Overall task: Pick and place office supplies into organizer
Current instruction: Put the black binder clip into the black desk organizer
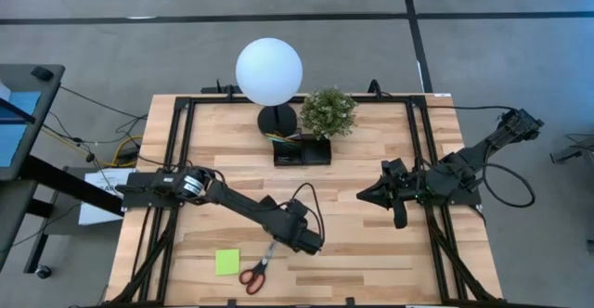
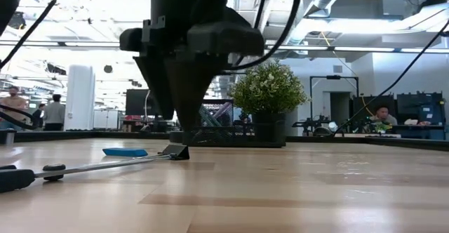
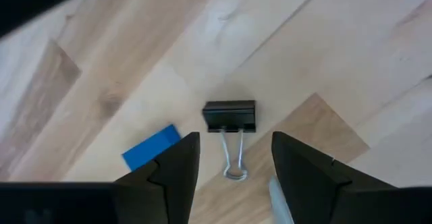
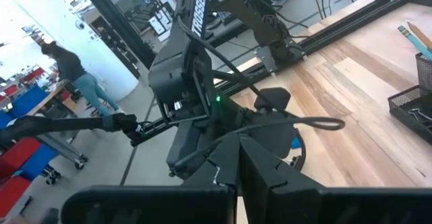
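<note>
**Left gripper poised over binder clip, right arm parked**

Left gripper (image 3: 229,173) is low over the light wooden worktop (image 1: 371,252), front centre, pointing down. Jaws apart, one dark finger each side of the small black binder clip (image 3: 229,118), whose silver wire handles point back between them. In the left wrist view the fingers aren't touching the clip; nothing gripped. Small blue rectangular eraser (image 3: 150,148) lies flat just beside the clip, partly hidden behind one finger. Low view shows the same eraser (image 2: 125,151) on the wood next to the gripper tips (image 2: 179,131).

Red-handled scissors (image 1: 257,269) lie on the worktop near the front edge, just left of the left gripper, blades pointing towards it. Lime-green square sticky pad (image 1: 226,262) sits just left of the scissors, apart from them.

Small black mesh rectangular organizer tray (image 1: 302,150) stands at the back centre, in front of the green potted plant (image 1: 328,110) and beside the white globe lamp (image 1: 269,70); pens and pencils are already in it.

Right gripper (image 1: 367,195) hangs over the right side of the worktop, well apart from the supplies, jaws together, empty
</note>
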Tool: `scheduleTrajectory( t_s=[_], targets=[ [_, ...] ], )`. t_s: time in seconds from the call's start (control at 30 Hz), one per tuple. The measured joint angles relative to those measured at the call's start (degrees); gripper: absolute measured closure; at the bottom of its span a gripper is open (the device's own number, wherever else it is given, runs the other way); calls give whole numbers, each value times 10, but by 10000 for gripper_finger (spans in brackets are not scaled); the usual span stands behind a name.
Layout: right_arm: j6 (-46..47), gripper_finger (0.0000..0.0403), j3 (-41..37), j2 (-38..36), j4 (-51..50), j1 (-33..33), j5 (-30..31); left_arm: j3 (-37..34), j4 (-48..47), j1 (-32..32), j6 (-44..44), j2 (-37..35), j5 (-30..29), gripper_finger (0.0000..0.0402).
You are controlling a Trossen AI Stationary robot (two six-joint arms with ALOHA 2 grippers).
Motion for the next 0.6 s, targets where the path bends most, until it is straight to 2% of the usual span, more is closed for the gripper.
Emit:
scheduleTrajectory(
  t_s=[0.3,0.6],
  targets=[
    [0,402,0,0,0,0,0,0,24,16,5,22,38,168],
    [0,402,0,0,6,0,-1,-10,3,22,4,36,41,122]
  ],
)
